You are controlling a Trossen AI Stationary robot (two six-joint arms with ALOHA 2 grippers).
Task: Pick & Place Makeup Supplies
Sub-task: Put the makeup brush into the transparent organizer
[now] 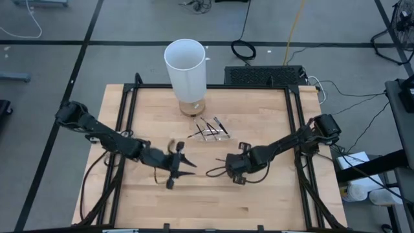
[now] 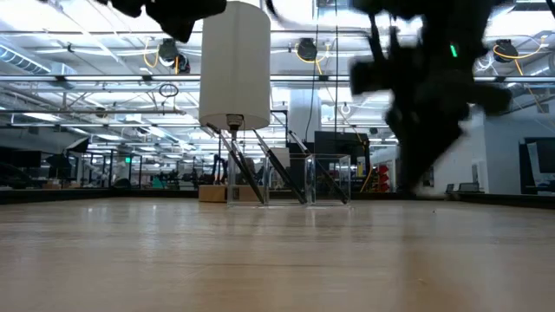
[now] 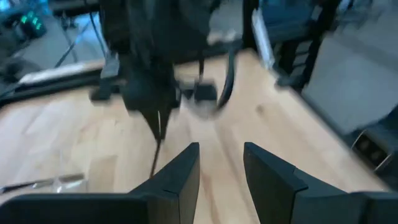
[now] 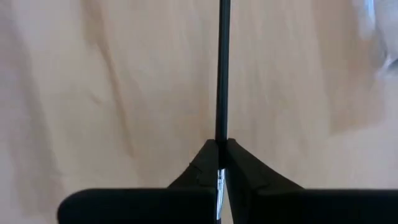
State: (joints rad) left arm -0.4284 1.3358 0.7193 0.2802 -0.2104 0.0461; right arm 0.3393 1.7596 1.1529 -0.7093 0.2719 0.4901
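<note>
Makeup stick (image 4: 222,68) pinched in my right gripper (image 4: 222,163), probably offered leftward for transfer; left gripper (image 3: 221,165) waits with fingers parted.

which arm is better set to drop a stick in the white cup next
Right, likely. The right hand is already shut on a thin dark stick, while the left hand is open and holds nothing. Both sit at similar range from the white cup.
</note>
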